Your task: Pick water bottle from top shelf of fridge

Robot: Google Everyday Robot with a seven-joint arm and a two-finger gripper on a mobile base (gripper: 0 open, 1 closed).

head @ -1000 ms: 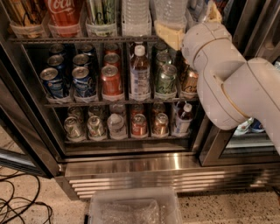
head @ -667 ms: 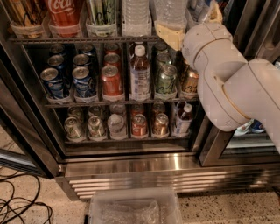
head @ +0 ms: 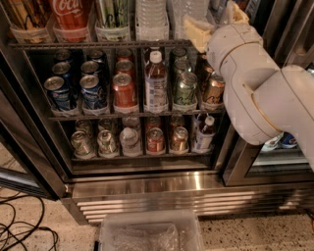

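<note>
My gripper (head: 216,20) hovers in front of the fridge (head: 147,184), above the right end of the top shelf (head: 98,44), with its jaws spread. On that shelf stands the water bottle (head: 188,11), between the jaws.

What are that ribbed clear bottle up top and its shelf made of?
The water bottle looks like thin clear plastic: ribbed, see-through walls. The top shelf seems metal, with a shiny steel-like front rail. The tool, by that shelf's right end, looks matte cream plastic.
</note>
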